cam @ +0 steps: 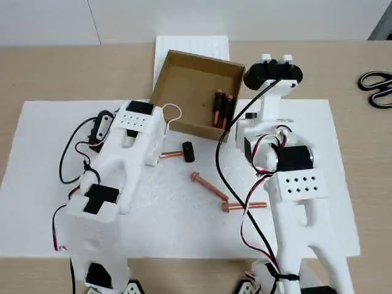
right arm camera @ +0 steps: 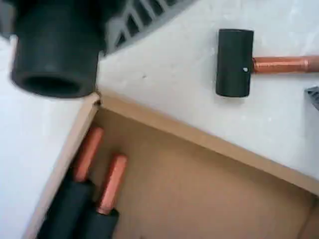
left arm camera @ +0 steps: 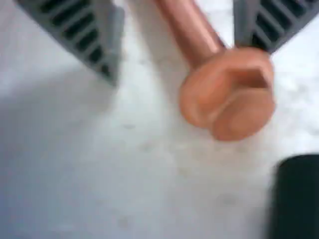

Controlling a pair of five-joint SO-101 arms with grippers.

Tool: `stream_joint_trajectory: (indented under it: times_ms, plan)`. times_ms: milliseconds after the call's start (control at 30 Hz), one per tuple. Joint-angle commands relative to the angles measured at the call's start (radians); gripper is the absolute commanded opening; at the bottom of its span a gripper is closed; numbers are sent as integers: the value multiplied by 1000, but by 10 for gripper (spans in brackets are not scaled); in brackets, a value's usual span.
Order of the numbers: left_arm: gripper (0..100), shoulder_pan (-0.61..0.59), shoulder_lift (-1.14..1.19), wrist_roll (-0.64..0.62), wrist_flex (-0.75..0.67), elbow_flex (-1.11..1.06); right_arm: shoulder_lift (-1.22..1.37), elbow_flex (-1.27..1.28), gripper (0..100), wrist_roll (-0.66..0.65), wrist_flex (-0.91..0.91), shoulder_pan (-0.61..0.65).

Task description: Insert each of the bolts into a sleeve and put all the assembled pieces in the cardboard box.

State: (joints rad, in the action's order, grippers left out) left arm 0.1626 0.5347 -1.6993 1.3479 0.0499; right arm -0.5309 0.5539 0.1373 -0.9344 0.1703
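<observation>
Bolt (left arm camera: 227, 94) first: it's flat on the white foam sheet (cam: 184, 220), long axis running crosswise over the table. Its plain end points out of my left gripper (left arm camera: 179, 55) toward the loose sleeve (right arm camera: 234, 62). That sleeve lies square across the bolt's line, hammer-fashion, right at the plain end; touching or not, I can't tell.

Left jaws are spread wide and straddle the shank, one finger (left arm camera: 259, 22) hard by it, the other (left arm camera: 84, 30) well off, so nothing is gripped yet. The left arm is the one on this bolt, no contest.

My right gripper (right arm camera: 84, 30) hangs over a corner of the cardboard box (cam: 184, 86). As far as I can judge it is clamped on a second sleeve (right arm camera: 55, 55), open bore facing the camera. Two assembled pieces (cam: 222, 109) lie side by side in the box already, and two more bolts (cam: 208, 185) (cam: 245, 207) wait on the foam between the arms.

My read: close on the shank, lift, then swing the plain end round to that held bore, because right now it points toward the loose sleeve.
</observation>
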Motion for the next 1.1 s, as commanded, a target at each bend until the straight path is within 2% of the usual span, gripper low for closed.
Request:
stream_joint_trajectory:
  times_ms: [0, 333, 433, 667, 767, 933, 1067]
  plan:
    - [14, 17, 52, 14, 14, 1, -15, -35, 5, -8, 22, -10]
    - [6, 40, 46, 29, 41, 7, -15, -35, 5, -8, 22, -8]
    - [6, 38, 40, 149, 92, 41, -15, -35, 5, -9, 22, -8]
    - [6, -15, 41, 523, 404, 378, -15, -37, 4, -9, 24, -8]
    - [6, -52, 40, 698, 404, 473, -15, -60, 4, -5, 22, -10]
    - [6, -94, 34, 740, 404, 588, -15, -104, 4, -5, 15, -10]
    - [6, -106, -69, 781, 404, 708, -15, -155, 4, -2, -24, -10]
